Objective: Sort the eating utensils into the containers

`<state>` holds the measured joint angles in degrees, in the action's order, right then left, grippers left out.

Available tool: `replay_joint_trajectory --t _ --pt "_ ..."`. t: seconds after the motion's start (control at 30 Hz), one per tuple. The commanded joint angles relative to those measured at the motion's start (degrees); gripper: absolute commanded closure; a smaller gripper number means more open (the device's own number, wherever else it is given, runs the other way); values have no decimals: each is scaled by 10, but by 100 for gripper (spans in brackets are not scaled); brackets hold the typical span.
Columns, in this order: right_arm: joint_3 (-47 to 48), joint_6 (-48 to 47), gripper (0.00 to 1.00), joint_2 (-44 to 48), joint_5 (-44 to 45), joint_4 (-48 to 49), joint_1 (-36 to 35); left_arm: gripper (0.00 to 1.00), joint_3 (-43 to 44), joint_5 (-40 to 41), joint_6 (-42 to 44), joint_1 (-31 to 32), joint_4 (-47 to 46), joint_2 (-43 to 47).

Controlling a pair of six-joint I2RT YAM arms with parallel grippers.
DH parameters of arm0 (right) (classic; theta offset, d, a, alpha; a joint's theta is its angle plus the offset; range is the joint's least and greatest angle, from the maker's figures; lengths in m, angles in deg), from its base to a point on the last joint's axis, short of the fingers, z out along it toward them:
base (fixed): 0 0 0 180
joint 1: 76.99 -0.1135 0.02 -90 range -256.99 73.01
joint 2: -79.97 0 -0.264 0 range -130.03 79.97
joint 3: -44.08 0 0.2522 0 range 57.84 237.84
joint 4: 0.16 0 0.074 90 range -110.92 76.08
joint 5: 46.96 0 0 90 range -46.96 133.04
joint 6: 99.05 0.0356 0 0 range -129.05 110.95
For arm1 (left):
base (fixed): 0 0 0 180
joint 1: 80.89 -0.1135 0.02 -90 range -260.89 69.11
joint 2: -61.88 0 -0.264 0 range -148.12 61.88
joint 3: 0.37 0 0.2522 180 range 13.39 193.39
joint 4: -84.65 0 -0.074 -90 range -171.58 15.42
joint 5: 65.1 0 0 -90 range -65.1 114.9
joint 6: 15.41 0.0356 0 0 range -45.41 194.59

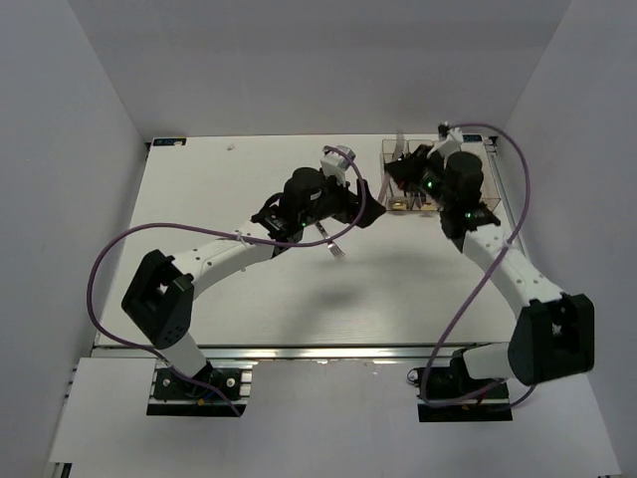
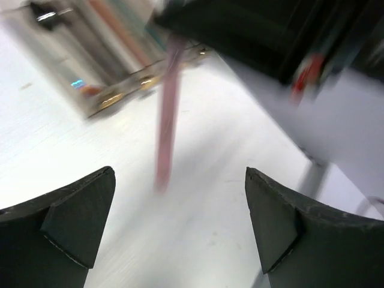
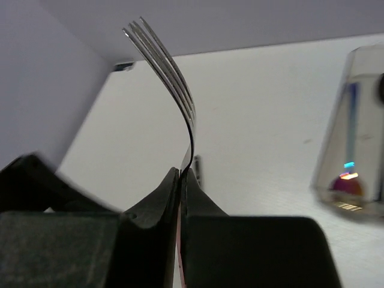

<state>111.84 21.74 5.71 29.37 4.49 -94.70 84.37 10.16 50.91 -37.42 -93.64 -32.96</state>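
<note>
Right jaws: pressed together on the pink-handled fork (image 3: 180,102), pinched near the neck where metal meets handle. The long axis runs roughly across the jaws' own pointing direction. The tines project above the tips, curving upward. The handle trails below the grip and is seen from the left wrist, blurred, and as a pink strip from the right wrist. The containers (image 3: 354,144) lie to the right of the right jaws, near but apart, so the coming move is judged to be a swing rightward with the fork turned to a bin's length. Left jaws: spread, nothing between them, facing the hanging handle from just short of it. The right arm is judged nearer to the bins. Not resolved: which bin is meant, and the bin contents (blur, glare). In the overhead view both sets of jaws are in sight. A slim pale piece (image 1: 335,242) on the surface (image 1: 199,179), back of the left jaws, cannot be identified.
</note>
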Motion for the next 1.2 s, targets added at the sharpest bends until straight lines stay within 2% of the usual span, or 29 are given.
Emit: replay_joint_trajectory --t 0.0,0.03,0.07,0.1,0.17,0.27,0.37,0.53,0.77,0.93,1.03,1.07,1.13,1.17 --pt "126 -144 100 -66 53 -92 64 2 27 177 -9 3 114 51" --pt "155 -201 100 -85 70 -138 91 2 29 211 -31 3 154 57" --pt "186 -222 100 -105 120 -158 101 2 26 239 -42 2 215 63" --pt "238 -240 100 -142 159 -172 110 2 19 253 -49 3 237 82" --pt "269 -303 100 -173 260 -161 130 2 -26 244 -54 2 265 108" --pt "310 -390 100 -235 321 -121 164 2 -100 205 -62 4 282 169" --pt "386 -425 100 -326 308 -135 203 2 -165 207 -67 3 294 225" --pt "500 -475 100 -425 303 -153 226 2 -204 220 -78 3 285 262" --pt "595 -424 100 -528 232 -204 263 2 -239 227 -74 3 287 259" --pt "568 -390 100 -531 200 -198 266 2 -233 239 -76 3 281 254" --pt "559 -385 100 -533 211 -205 267 2 -226 232 -77 3 282 252" --pt "559 -384 95 -532 215 -209 267 2 -226 232 -76 3 283 253" --pt "544 -384 90 -519 214 -204 267 2 -227 242 -77 3 284 258" --pt "536 -383 84 -514 212 -199 266 2 -228 247 -80 3 285 259"
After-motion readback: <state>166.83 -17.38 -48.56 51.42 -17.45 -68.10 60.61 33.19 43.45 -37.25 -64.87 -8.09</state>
